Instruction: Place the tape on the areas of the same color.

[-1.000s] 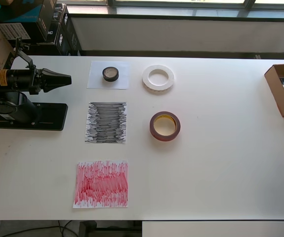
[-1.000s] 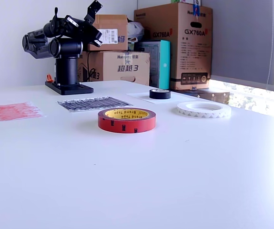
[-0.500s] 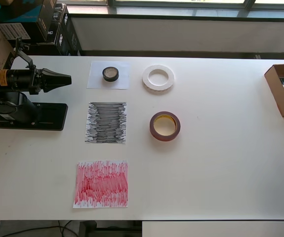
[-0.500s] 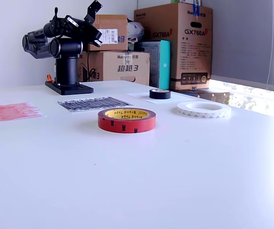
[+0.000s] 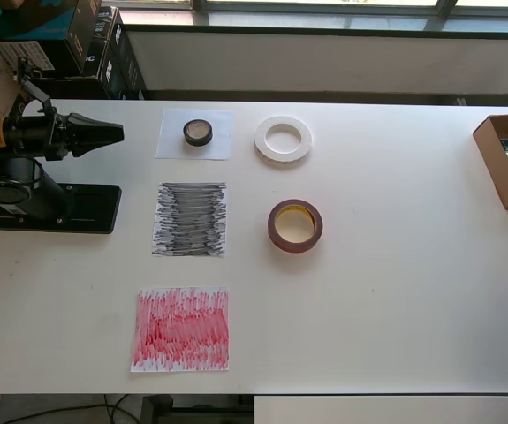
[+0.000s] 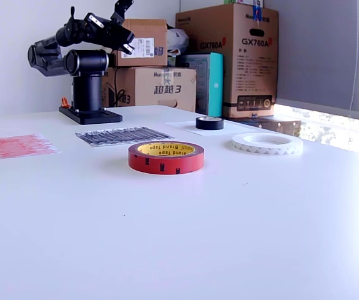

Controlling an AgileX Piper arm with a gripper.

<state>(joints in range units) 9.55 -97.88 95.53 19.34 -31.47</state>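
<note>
Moving at the far left of the overhead frame, above its black base (image 5: 55, 208): the hand (image 5: 103, 133), tips drawn to a narrow point, holding nothing, aimed toward frame right.

Directly along that line, in the upper middle of the overhead frame — black tape roll (image 5: 198, 132), lying flat on the white sheet (image 5: 218, 146), a colour mismatch. Just past it to the right, off any sheet, white tape roll (image 5: 283, 140) on the bare surface (image 5: 395, 265). Lower, at frame centre, red tape roll (image 5: 294, 225), also on bare surface, level with the black scribbled sheet (image 5: 191, 219) to its left. Red scribbled sheet (image 5: 182, 329) at lower left, nothing on it.

Nearest roll to the hand: the black one — probably first, straight ahead, then carried down-frame to the black sheet just below. Rolls round, so no long axis to align with.
</note>
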